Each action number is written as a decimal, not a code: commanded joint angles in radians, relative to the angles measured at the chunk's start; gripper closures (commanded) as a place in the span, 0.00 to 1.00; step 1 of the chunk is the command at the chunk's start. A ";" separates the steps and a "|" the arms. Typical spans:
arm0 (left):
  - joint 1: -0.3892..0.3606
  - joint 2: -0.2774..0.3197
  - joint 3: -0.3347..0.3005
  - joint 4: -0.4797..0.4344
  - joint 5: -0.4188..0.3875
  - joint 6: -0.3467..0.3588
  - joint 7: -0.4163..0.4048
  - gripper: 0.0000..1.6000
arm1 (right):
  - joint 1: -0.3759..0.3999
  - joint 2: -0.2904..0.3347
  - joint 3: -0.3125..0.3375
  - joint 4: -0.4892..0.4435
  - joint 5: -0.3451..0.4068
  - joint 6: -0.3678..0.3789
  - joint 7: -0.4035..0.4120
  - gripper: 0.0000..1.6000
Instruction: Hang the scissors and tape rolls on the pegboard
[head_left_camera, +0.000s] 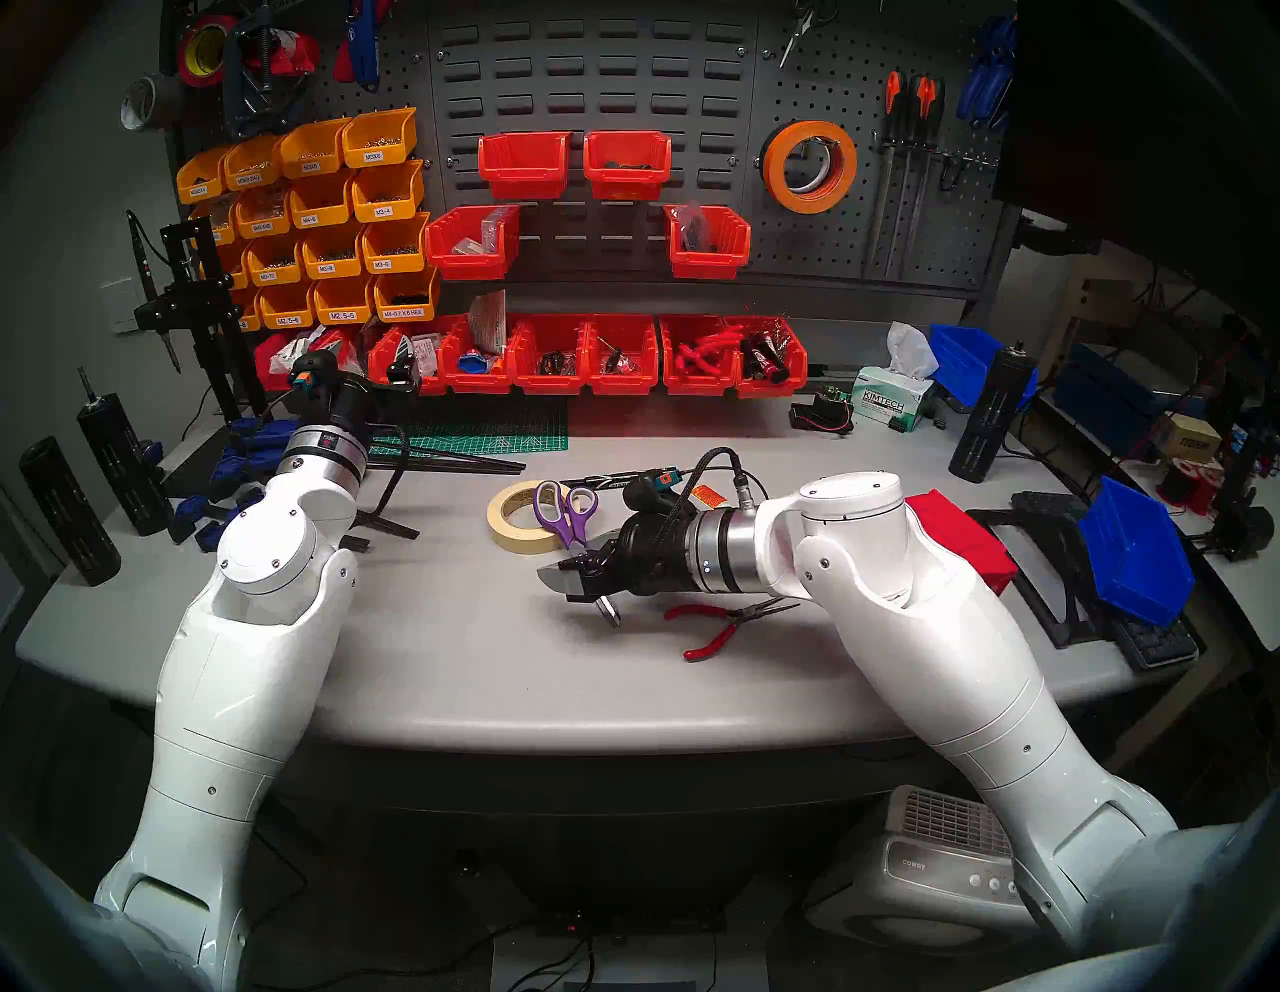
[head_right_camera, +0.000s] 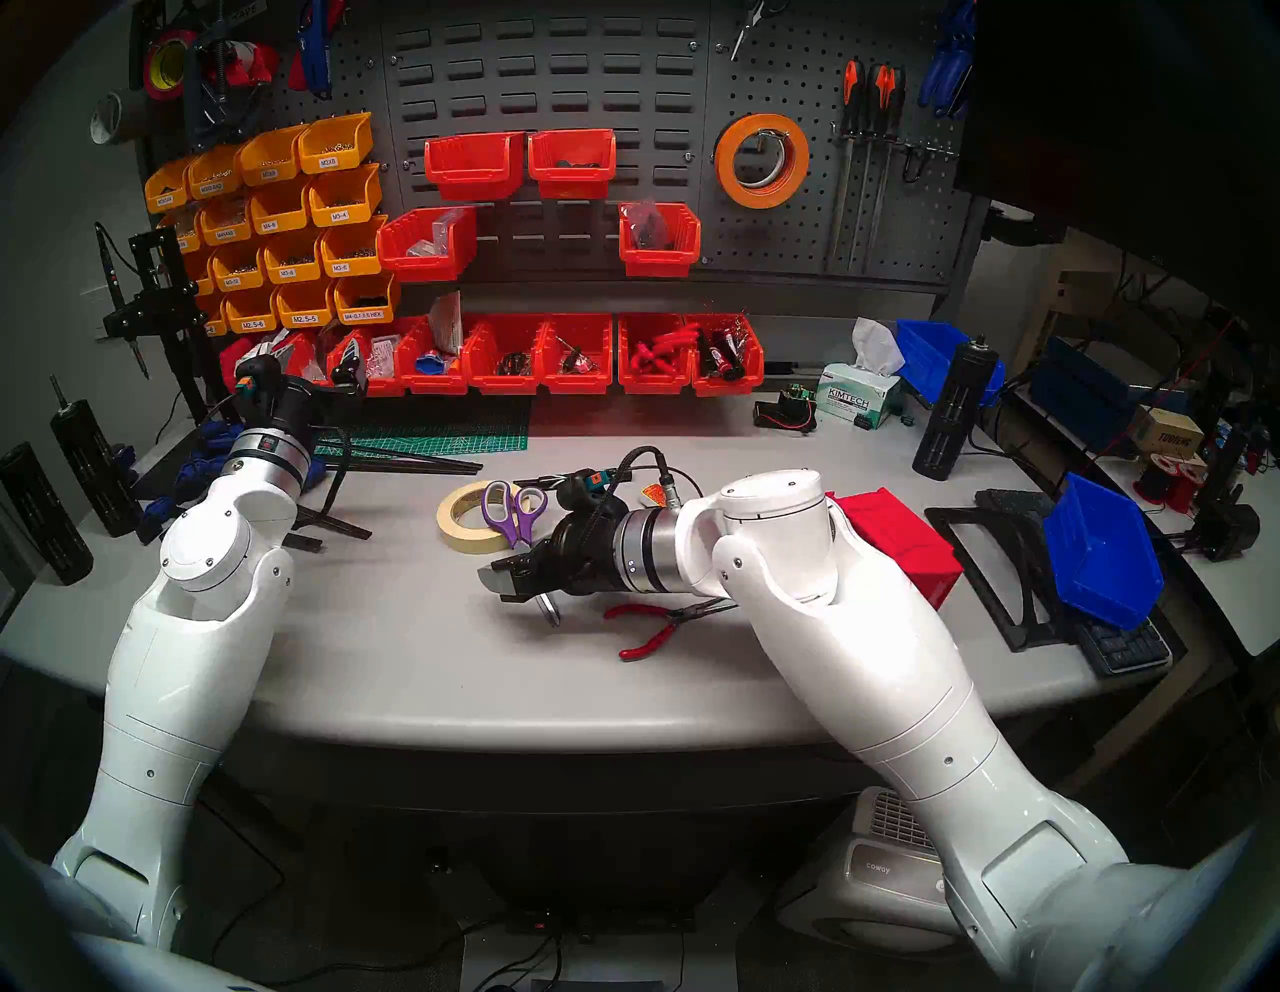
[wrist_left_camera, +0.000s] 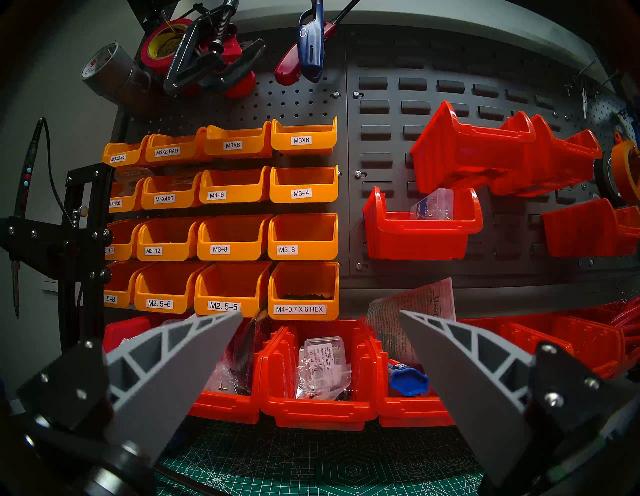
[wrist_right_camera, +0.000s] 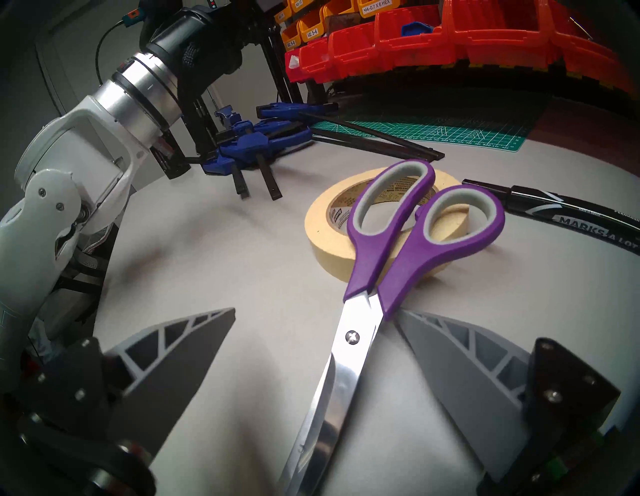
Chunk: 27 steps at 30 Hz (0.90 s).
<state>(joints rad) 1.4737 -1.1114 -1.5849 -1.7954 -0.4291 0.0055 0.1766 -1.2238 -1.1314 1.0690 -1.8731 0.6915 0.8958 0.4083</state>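
The purple-handled scissors (wrist_right_camera: 388, 242) lie on the table with their handles propped on the cream tape roll (wrist_right_camera: 332, 242), which lies flat. Their silver blades run back between the fingers of my right gripper (wrist_right_camera: 315, 311), which is open and low over the table, with the blades nearer the right finger. In the head view the same scissors (head_left_camera: 564, 512) and cream roll (head_left_camera: 516, 516) sit mid-table beside the right gripper (head_left_camera: 578, 596). An orange tape roll (head_left_camera: 810, 165) hangs on the pegboard (head_left_camera: 866, 228), with a black roll (wrist_left_camera: 604, 180) behind it. My left gripper (wrist_left_camera: 320, 315) is open and empty, facing the red bins at the back left.
Red-handled pliers (head_left_camera: 727, 623) lie just under my right wrist. A black marker (wrist_right_camera: 571, 211) sits behind the cream roll. A red box (head_left_camera: 963, 533) and a blue bin (head_left_camera: 1136, 554) stand to the right, blue clamps (head_left_camera: 228, 478) and a green cutting mat (head_left_camera: 471, 429) to the left.
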 joint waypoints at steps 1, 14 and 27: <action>-0.030 0.001 -0.013 -0.029 -0.002 -0.013 0.003 0.00 | 0.020 -0.011 0.008 0.001 -0.004 -0.034 0.006 0.00; -0.030 0.001 -0.013 -0.029 -0.002 -0.013 0.002 0.00 | 0.013 -0.015 0.005 0.020 0.002 -0.088 0.032 1.00; -0.030 0.001 -0.013 -0.029 -0.002 -0.013 0.002 0.00 | -0.005 -0.005 0.021 0.004 -0.003 -0.107 0.023 1.00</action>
<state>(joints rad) 1.4737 -1.1115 -1.5849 -1.7954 -0.4291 0.0055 0.1766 -1.2320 -1.1358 1.0691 -1.8332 0.6905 0.8186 0.4349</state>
